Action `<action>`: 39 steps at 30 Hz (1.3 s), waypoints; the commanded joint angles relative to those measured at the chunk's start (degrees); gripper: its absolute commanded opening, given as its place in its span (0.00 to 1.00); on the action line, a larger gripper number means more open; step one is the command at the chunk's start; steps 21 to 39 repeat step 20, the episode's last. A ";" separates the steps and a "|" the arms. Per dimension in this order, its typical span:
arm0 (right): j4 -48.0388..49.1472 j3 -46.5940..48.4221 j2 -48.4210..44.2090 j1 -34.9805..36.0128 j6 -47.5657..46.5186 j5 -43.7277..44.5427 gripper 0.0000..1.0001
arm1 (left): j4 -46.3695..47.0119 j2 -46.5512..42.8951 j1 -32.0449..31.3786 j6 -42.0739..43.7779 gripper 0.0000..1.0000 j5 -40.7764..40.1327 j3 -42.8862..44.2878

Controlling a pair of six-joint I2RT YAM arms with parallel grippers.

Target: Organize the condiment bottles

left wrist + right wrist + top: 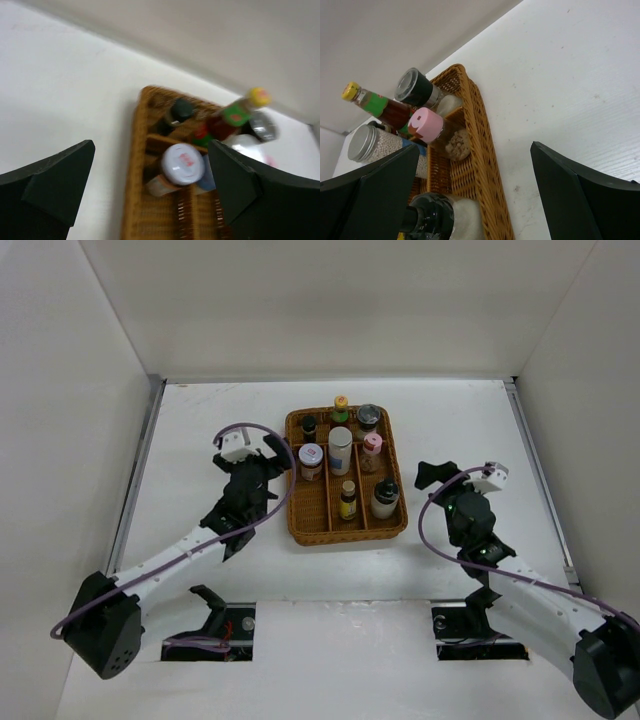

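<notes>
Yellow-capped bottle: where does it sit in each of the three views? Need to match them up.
Top external: yellow-capped bottle at the tray's far edge, middle column.
Left wrist: bottle upper right, leaning in the picture, blurred.
Right wrist: bottle upper left, cap pointing left.
Shared landmark: the wicker tray, its rim visible in all three.

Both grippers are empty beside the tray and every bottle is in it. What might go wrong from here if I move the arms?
1. The open left gripper sits close beside the left rim of the wicker tray. A sideways sweep may catch the rim, shove the tray and tip its contents.
2. The yellow-capped bottle is tall and packed in at the far end. Reaching in with wide jaws may knock it or the grey-lidded jar beside it.
</notes>
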 commanded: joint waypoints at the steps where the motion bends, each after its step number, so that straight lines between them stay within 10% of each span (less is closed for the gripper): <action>1: 1.86 1.88 -0.97 0.71 -0.32 3.27 1.00 | -6.51 0.34 6.80 -9.11 1.00 0.60 -6.37; 11: 1.86 1.17 -1.06 0.79 0.83 3.89 1.00 | -22.69 0.25 10.79 -14.86 1.00 5.54 -1.82; 39: 1.68 2.14 0.35 0.79 0.48 2.92 1.00 | -24.46 0.69 7.17 -14.24 1.00 4.84 1.71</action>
